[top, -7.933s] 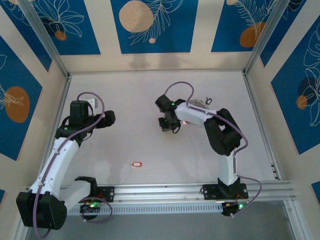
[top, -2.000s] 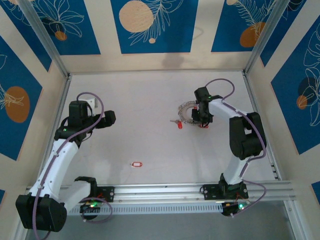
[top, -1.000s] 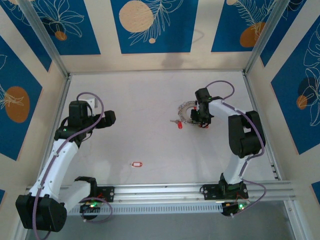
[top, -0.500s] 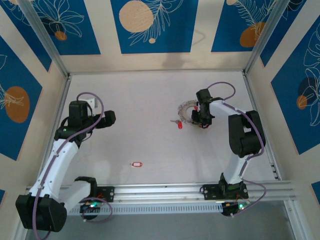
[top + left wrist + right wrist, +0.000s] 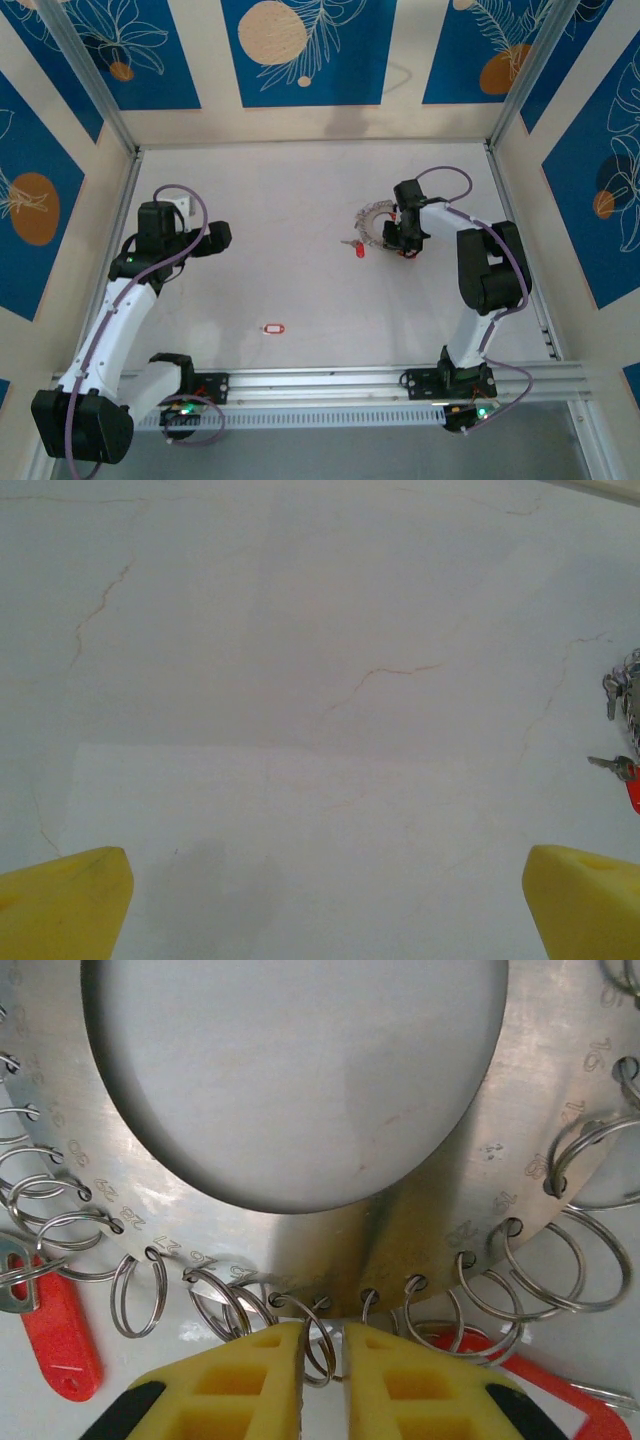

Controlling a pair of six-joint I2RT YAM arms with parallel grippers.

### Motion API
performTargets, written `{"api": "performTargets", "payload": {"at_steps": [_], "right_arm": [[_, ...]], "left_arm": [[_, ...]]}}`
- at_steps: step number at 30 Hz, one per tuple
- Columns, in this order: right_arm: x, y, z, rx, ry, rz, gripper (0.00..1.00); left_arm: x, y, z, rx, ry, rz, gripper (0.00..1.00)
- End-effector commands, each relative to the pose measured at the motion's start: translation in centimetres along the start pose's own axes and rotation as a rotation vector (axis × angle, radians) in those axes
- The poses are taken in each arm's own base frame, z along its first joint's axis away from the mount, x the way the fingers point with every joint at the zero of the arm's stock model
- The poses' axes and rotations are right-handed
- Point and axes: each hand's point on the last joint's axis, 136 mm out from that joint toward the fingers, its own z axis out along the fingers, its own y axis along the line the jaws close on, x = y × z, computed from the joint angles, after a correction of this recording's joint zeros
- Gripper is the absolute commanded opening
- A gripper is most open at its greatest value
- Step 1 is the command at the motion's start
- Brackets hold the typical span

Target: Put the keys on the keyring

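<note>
The keyring (image 5: 376, 220) lies flat on the table (image 5: 290, 190), right of centre and towards the far wall. The right wrist view shows it as a broad silvery plate ring (image 5: 560, 1090) with numbered holes along its rim, and small wire split rings hang from most of them. The right gripper (image 5: 324, 1338) is down on the near edge, its yellow fingers (image 5: 250, 1375) drawn almost together and about to close on one split ring (image 5: 320, 1345) that hangs from a rim hole. More split rings crowd both sides of it, overlapping so closely that they are hard to tell apart.

One red key tag (image 5: 62, 1342) lies left of the fingers beside a small metal key, and a second red tag (image 5: 545, 1400) shows just right of them, partly under the wire loops. From above, the right gripper (image 5: 402, 238) and its wrist cover the ring's right half; a red tag (image 5: 359, 251) shows just off the ring's near-left edge.

A loose key tag (image 5: 273, 328) — red with a pale window — lies well apart on the near middle of the table. The left gripper (image 5: 218, 237) is held far to the left. Its own camera shows the left gripper (image 5: 325, 895) with its jaws spread wide over bare, hairline-cracked tabletop, and the ring's edge (image 5: 628, 685) is just visible at the right border.
</note>
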Motion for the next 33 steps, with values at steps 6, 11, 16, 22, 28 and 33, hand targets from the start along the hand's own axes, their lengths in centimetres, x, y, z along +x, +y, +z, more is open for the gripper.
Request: {"api": "performTargets", "payload": {"at_steps": [6, 11, 16, 22, 28, 33], "right_arm": [[0.2, 0.6, -0.6, -0.06, -0.008, 0.011, 0.12], [0.0, 0.9, -0.6, -0.076, -0.015, 0.003, 0.09], [0.0, 0.9, -0.9, -0.077, -0.024, -0.004, 0.04], [0.1, 1.1, -1.4, -0.076, -0.045, -0.032, 0.0], [-0.3, 2.5, -3.9, -0.033, -0.126, -0.163, 0.0], [-0.4, 4.9, -6.1, -0.053, -0.232, -0.311, 0.0]], "left_arm": [[-0.7, -0.4, -0.5, 0.015, -0.014, -0.015, 1.0], [-0.8, -0.3, -0.6, 0.01, -0.02, -0.013, 1.0], [-0.7, -0.2, -0.6, 0.007, -0.015, -0.013, 1.0], [-0.6, -0.3, -0.4, 0.011, -0.01, -0.016, 1.0], [-0.9, -1.0, -0.6, 0.051, -0.026, -0.006, 1.0], [-1.7, -2.7, -1.7, 0.149, -0.102, 0.03, 0.99]]}}
